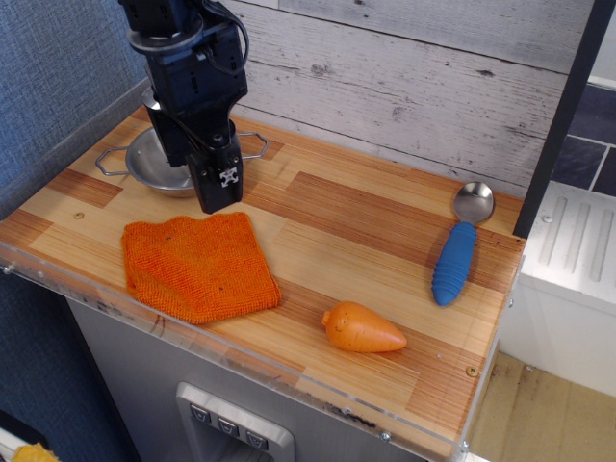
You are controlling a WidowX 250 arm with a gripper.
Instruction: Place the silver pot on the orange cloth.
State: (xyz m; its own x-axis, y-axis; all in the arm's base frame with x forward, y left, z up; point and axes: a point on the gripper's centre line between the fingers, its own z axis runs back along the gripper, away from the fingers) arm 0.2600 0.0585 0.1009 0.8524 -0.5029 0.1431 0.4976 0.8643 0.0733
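The silver pot [149, 162] sits at the back left of the wooden counter, with a wire loop handle out to each side. Its right half is hidden by my arm. My black gripper [214, 185] hangs low over the pot's front right rim, its tip about a hand's width above the counter. The jaws are open. The orange cloth [197, 265] lies flat just in front of the pot, near the counter's front edge.
An orange plastic carrot [361, 329] lies to the right of the cloth near the front edge. A silver spoon with a blue handle [460, 252] lies at the far right. A plank wall runs along the back and a blue wall along the left.
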